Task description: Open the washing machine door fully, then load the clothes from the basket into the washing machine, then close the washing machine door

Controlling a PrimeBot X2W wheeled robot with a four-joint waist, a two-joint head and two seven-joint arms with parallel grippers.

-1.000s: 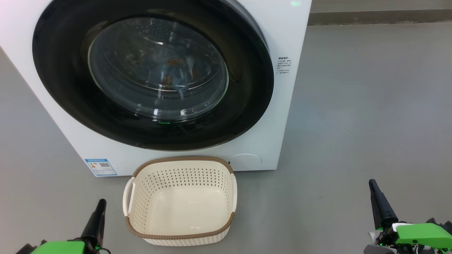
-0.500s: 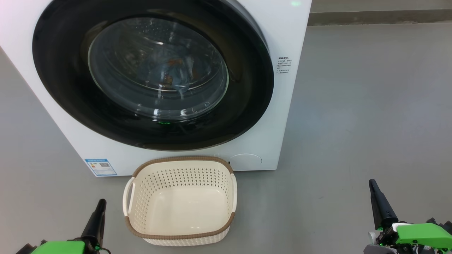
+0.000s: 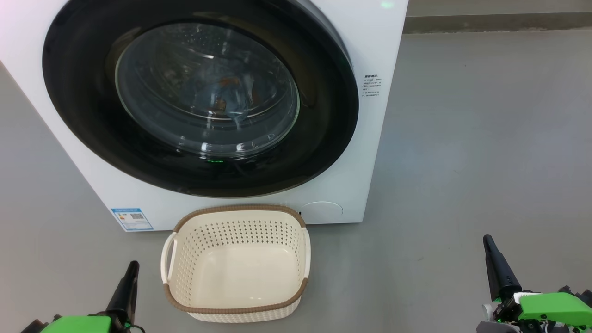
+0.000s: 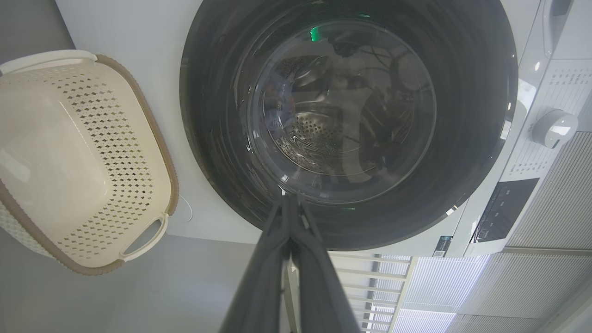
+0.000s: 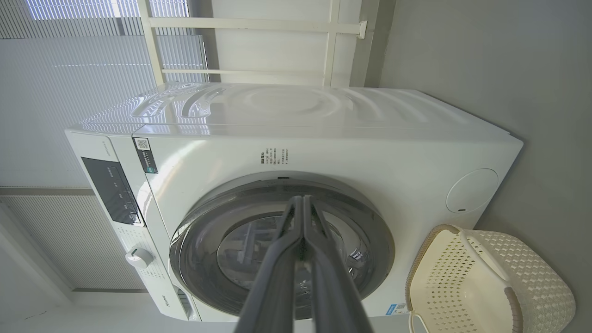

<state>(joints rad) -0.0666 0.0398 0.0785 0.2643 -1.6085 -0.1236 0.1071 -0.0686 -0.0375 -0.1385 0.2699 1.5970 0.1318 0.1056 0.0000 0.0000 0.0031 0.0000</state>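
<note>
The white washing machine (image 3: pixel 370 138) stands ahead of me with its round black-ringed door (image 3: pixel 78 138) closed flat against the front. Through the glass bowl, light-blue clothes (image 3: pixel 226 95) with brown prints lie inside the drum. On the floor in front sits the cream perforated basket (image 3: pixel 286 296) with a brown rim, with nothing in it. My left gripper (image 3: pixel 133 264) is shut, low at the basket's left, well apart from it. My right gripper (image 3: pixel 486 239) is shut too, far off to the basket's right. Both hold nothing. The door (image 4: pixel 467 138) and basket (image 4: pixel 152 152) also show in the left wrist view.
Grey floor (image 3: pixel 485 138) stretches wide to the right of the machine. A blue label (image 3: pixel 132 218) sits at the machine's lower left corner and a round service flap (image 3: pixel 322 209) at its lower right. The control panel and knob (image 5: pixel 137 257) lie on its top front.
</note>
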